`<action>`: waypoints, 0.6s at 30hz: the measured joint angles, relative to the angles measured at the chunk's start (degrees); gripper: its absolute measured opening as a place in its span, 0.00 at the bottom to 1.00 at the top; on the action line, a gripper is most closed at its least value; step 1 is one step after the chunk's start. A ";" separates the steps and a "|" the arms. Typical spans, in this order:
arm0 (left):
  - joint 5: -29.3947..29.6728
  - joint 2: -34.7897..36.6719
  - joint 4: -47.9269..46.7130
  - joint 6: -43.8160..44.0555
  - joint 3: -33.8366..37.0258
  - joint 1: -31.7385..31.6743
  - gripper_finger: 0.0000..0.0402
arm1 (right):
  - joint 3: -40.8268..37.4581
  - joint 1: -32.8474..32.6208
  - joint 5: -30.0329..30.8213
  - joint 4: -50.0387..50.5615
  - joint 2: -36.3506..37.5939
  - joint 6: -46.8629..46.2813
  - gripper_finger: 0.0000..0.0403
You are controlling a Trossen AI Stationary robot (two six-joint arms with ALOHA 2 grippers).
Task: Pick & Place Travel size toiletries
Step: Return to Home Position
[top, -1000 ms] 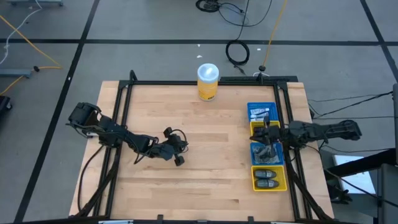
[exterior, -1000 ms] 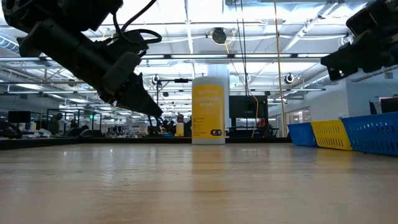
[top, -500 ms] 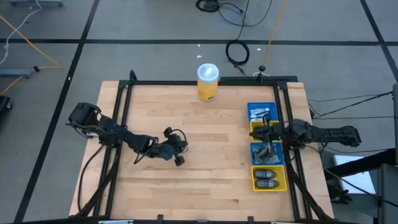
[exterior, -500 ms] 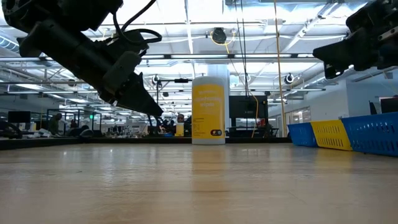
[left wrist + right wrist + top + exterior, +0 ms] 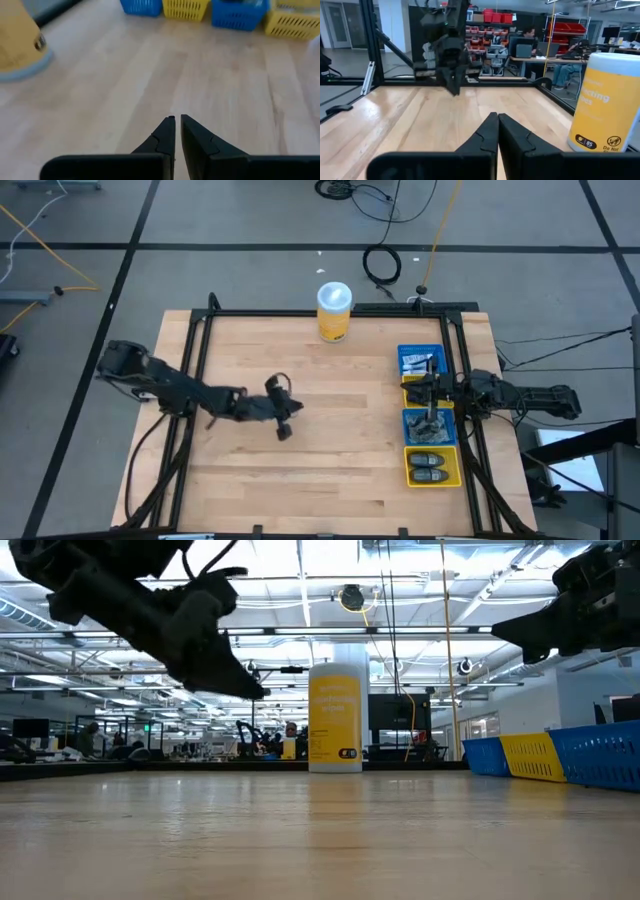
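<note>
The travel size toiletries lie in a row of four bins at the table's right side. White-silver tubes (image 5: 418,362) fill the far blue bin (image 5: 402,352). Dark pieces (image 5: 428,426) lie in the nearer blue bin, and dark oblong pieces (image 5: 430,463) in the nearest yellow bin (image 5: 408,476). My left gripper (image 5: 284,430) hangs shut and empty above the bare wood left of the table's middle, its fingertips (image 5: 171,120) nearly together. My right gripper (image 5: 408,387) is shut and empty, held level above the bins.
A tall yellow canister with a white lid (image 5: 334,310) stands at the middle of the far edge. A black frame (image 5: 300,313) runs round the table. Bare wood lies between the left gripper and the bins (image 5: 235,12).
My left gripper has risen and swung a little toward the far edge, its arm stretching out straighter. My right gripper has tipped up from slanting downward to level above the bins. Both stay shut.
</note>
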State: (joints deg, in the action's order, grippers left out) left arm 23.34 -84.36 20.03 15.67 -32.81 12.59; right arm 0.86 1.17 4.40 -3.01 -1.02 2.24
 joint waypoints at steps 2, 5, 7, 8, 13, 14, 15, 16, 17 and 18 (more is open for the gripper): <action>-2.41 3.64 1.88 -2.76 2.85 -2.05 0.08 | 0.00 0.00 0.00 -0.02 -0.02 0.00 0.00; -6.02 11.07 5.23 -7.22 9.18 -5.15 0.08 | 0.00 0.00 0.01 -0.12 -0.04 0.00 0.00; -9.43 17.12 7.37 -8.28 14.00 -7.48 0.08 | 0.00 0.00 0.02 -0.25 0.00 0.00 0.00; -11.12 20.28 7.55 -8.29 16.36 -8.55 0.08 | 0.00 0.00 0.02 -0.24 0.00 0.00 0.00; -20.02 35.85 7.57 -8.07 26.66 -12.09 0.08 | -0.02 0.00 0.04 -0.40 -0.04 0.00 0.00; -21.19 38.58 7.59 -8.10 28.17 -12.52 0.08 | -0.02 -0.01 0.05 -0.47 -0.01 0.00 0.00; -22.09 41.29 7.51 -8.43 29.58 -12.82 0.08 | -0.02 -0.02 0.06 -0.49 -0.01 0.00 0.00; -22.59 43.71 7.54 -8.91 30.67 -13.00 0.08 | -0.02 -0.02 0.04 -0.49 -0.04 -0.01 0.00; -23.19 45.95 7.69 -9.48 31.63 -13.04 0.08 | -0.02 -0.02 0.07 -0.50 -0.04 0.00 0.00; -23.67 48.05 6.54 -10.23 32.14 -13.01 0.08 | -0.02 -0.02 0.04 -0.50 -0.02 0.00 0.00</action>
State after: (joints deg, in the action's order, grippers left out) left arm -0.33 -36.30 26.57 5.44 -0.68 -0.42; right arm 0.84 1.15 4.45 -3.51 -1.04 2.24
